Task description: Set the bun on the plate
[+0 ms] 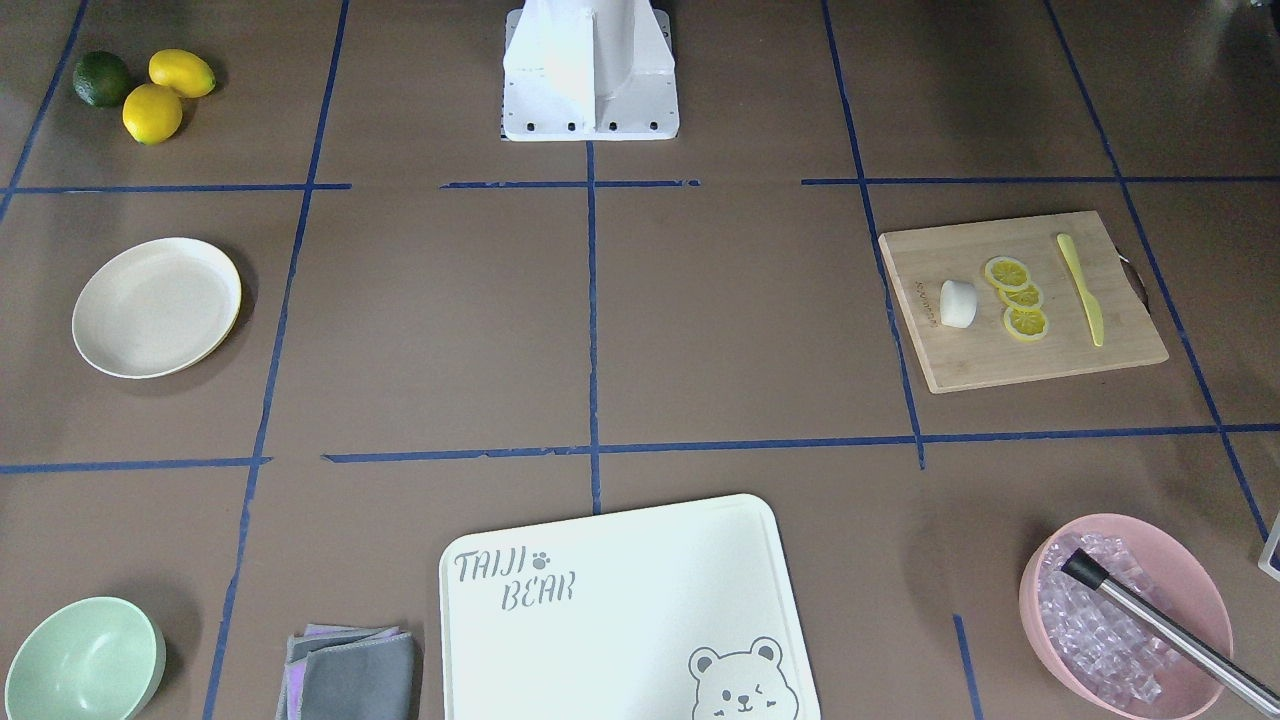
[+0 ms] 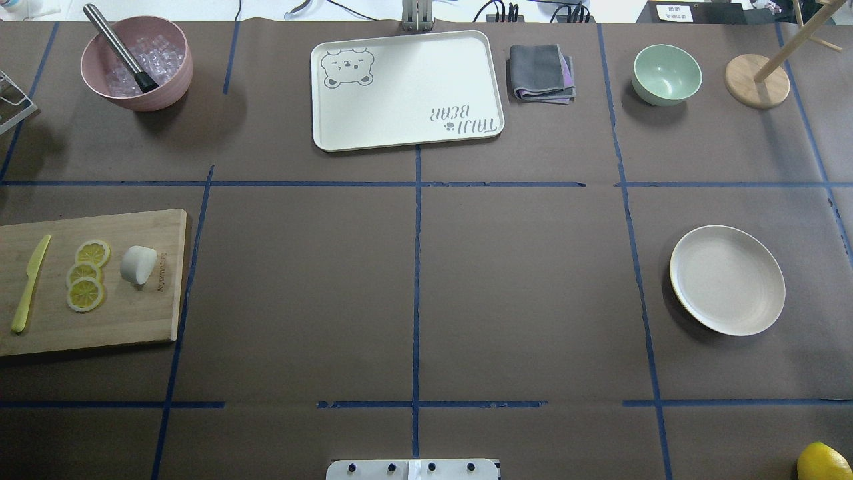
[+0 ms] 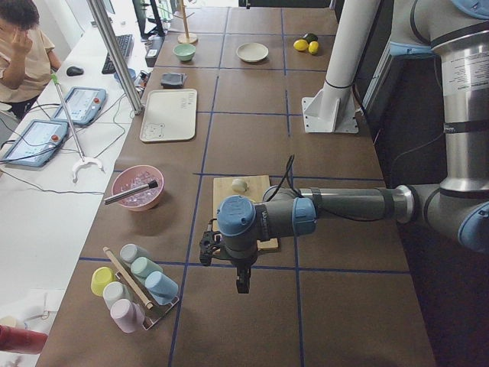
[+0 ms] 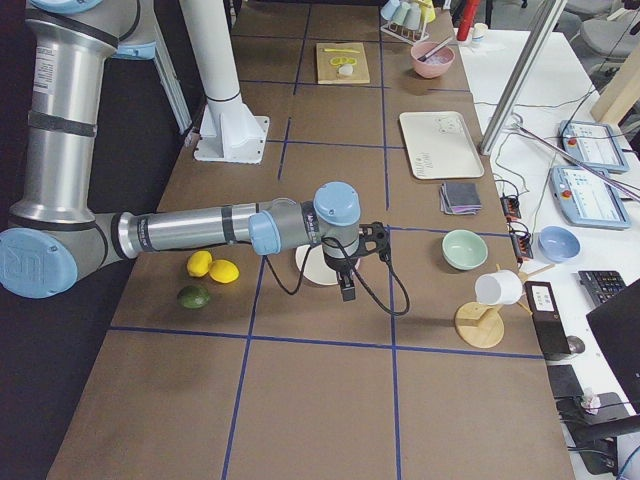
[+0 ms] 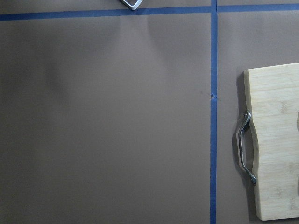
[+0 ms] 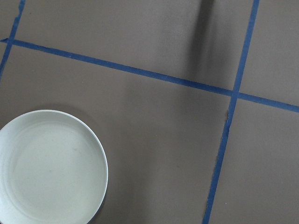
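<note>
Overhead exterior is showing the bun lying on the wooden board at the robot's left, the plate well apart at its right; the left gripper is hanging out of view; neither its opening nor that of the right gripper can be told.

The surface is a flat brown, ruled into a grid by blue tape lines. The bun is plain white. The wooden board is pale tan. The lemon slices are yellow with paler flesh, and the knife is a soft yellow-green. The plate is cream-white (its rim faintly yellow). The mint-green bowl is unpatterned, as is the pink bowl. Its ice is clear with a lilac tinge, and the rod is silver with a black tip. The tray is white with a grey bear face and grey lettering. The cloths are grey and purple. The lemons are bright yellow and the lime is dark green.
</note>
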